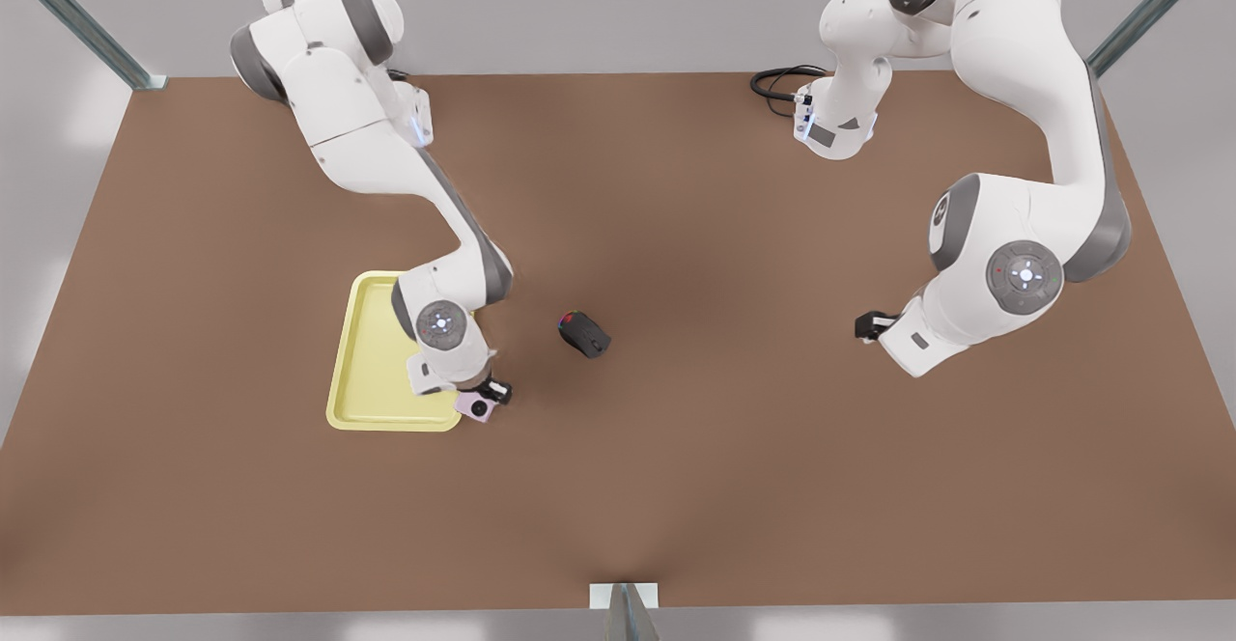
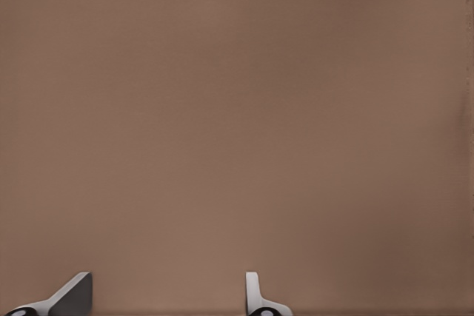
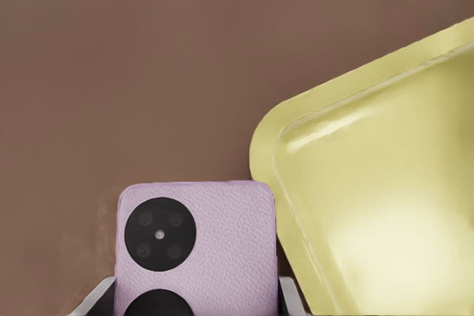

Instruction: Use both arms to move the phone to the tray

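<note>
The pale pink phone point(image 1: 474, 407) with two black circles on its face sits between the fingers point(image 3: 290, 294) of my right gripper point(image 1: 490, 397), which is shut on it. This is the arm on the front view's left. The phone point(image 3: 215, 242) is just off the near right corner of the pale yellow tray point(image 1: 367, 371), beside its rim point(image 3: 261, 146) and not inside it. I cannot tell whether it touches the table. On the front view's right, my left gripper point(image 1: 866, 325) waits open over bare table, fingertips point(image 2: 253, 290) apart with nothing between them.
A dark grey computer mouse point(image 1: 584, 334) with coloured lights lies on the brown table between the two arms, to the right of the phone in the front view. A black cable point(image 1: 777, 81) loops at the table's far edge.
</note>
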Available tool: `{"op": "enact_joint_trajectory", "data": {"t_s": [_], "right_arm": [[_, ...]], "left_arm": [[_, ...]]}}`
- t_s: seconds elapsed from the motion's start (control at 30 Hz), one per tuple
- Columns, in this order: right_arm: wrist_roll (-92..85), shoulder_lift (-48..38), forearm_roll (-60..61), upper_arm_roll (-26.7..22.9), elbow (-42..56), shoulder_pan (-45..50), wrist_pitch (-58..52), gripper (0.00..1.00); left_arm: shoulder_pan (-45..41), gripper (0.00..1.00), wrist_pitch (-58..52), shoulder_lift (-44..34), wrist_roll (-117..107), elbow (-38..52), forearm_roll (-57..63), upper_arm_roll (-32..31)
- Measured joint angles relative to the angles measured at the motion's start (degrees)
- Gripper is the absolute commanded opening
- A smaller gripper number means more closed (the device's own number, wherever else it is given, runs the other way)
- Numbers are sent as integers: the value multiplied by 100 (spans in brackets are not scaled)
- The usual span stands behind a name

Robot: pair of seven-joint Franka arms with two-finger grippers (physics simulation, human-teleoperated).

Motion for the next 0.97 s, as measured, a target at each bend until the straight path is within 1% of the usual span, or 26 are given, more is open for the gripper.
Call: {"op": "enact_joint_trajectory", "data": {"t_s": [0.07, 0.1, 0.17, 0.2, 0.23, 0.4, 0.47, 0.53, 0.57, 0.67, 0.73, 0.8, 0.9, 0.97], "right_arm": [[-338, -699, -3, 2, -1114, -569, 256, 78], [-523, -871, -4, 2, -1542, -884, 366, 78], [-869, -1266, -3, 1, -2325, -1162, 540, 79], [-1029, -1405, -4, 2, -2625, -1198, 608, 82], [-1177, -1450, -11, 2, -2807, -1208, 661, 100], [-1803, -1443, -23, 11, -2861, -1157, 813, 100], [-2010, -1480, -25, 12, -2662, -1155, 759, 100], [-2195, -1740, -23, 17, -2398, -1168, 565, 100], [-2283, -1860, -20, 26, -2094, -1174, 362, 100], [-2564, -2005, 20, 0, -447, -1175, -579, 100], [-2792, -2155, 77, -149, 505, -1176, -1303, 100], [-3028, -2370, 115, -305, 1154, -1276, -1973, 100], [-3368, -2484, 252, -315, 1575, -1772, -2754, 100], [-3572, -2512, 317, -314, 1665, -1852, -3141, 100]], "left_arm": [[-12, 100, -1, 2, -6, 1, -7, -18], [-16, 100, -1, 9, -9, 1, -11, -22], [-17, 100, -2, 30, -13, 1, -17, -30], [-20, 100, -2, 43, -16, 1, -22, -32], [-21, 100, -2, 49, -19, 1, -27, -33], [-18, 100, 2, 64, -30, 1, -38, -31], [-19, 100, 1, 64, -33, 1, -42, -32], [-22, 100, -1, 73, -39, 22, -50, -52], [-23, 100, -3, 82, -43, 56, -68, -79], [-39, 100, -6, 89, -56, 106, -100, -107], [-38, 100, -9, 81, -63, 124, -104, -98], [-31, 100, -20, 47, -70, 166, -92, 2], [-13, 100, -30, 46, -75, 213, -73, 70], [-16, 100, -35, 47, -78, 219, -68, 78]]}}
